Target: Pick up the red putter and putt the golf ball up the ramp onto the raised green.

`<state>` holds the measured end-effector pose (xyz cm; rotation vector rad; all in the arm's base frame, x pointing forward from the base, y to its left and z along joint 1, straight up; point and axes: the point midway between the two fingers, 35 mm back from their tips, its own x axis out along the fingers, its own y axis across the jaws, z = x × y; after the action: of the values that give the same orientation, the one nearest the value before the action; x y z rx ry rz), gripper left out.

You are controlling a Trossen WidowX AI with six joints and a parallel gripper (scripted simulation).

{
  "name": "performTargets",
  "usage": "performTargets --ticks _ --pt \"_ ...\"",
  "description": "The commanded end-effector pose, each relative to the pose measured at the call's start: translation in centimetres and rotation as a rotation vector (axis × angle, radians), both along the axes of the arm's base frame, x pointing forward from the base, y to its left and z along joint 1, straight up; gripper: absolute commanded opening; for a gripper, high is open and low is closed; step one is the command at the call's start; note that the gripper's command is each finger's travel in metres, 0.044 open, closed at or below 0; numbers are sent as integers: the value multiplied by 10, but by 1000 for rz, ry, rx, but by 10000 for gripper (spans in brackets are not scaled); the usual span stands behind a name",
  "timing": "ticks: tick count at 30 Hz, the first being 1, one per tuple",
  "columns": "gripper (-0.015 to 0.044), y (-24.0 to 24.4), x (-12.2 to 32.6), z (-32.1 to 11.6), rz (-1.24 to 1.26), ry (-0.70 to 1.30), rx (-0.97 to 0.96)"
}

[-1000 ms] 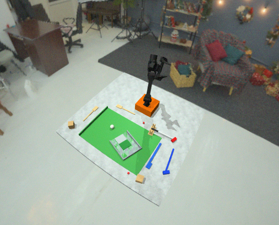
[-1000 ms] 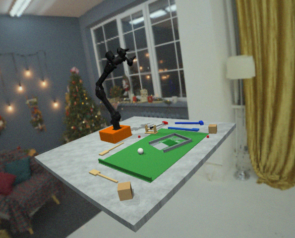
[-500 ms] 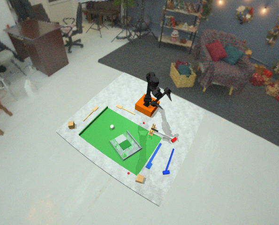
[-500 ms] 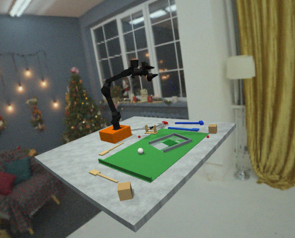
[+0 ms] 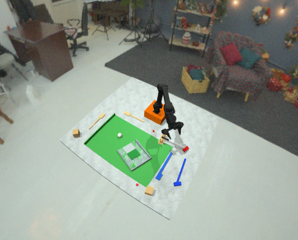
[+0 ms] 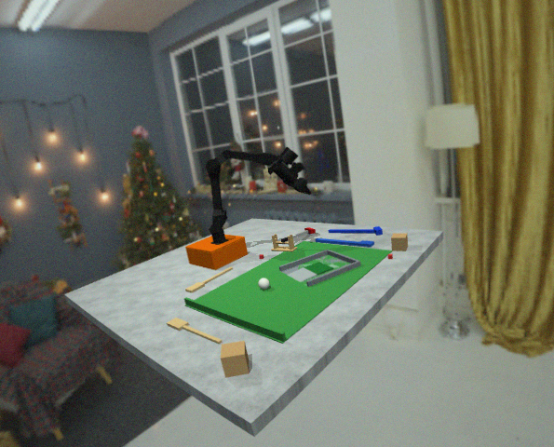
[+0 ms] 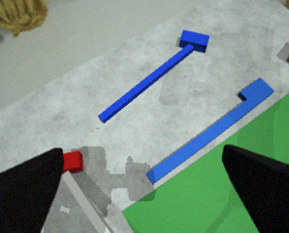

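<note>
So I've got the gripper (image 5: 173, 132) hanging above the table (image 5: 195, 121) with its fingers spread about as wide as they go and nothing in them. The red putter (image 5: 178, 145) is right below, one end propped on a little wooden stand (image 5: 162, 140), its red head (image 7: 73, 160) showing at about 9 o'clock in my wrist view. Two blue putters (image 7: 146, 82) sit further out at 12 to 2. The golf ball (image 5: 119, 134) sits on the green mat (image 5: 102, 144), at roughly 10 o'clock from the walled raised green (image 5: 133, 154).
</note>
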<state>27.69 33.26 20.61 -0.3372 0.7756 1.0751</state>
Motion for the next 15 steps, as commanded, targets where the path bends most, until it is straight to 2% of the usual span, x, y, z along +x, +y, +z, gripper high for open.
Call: performTargets --ticks 1,9,15 --pt "440 -9 -17 -61 166 -28 -219" --pt "440 -54 -67 -166 638 -44 -627" --pt "440 -56 -71 -173 683 -41 -656"
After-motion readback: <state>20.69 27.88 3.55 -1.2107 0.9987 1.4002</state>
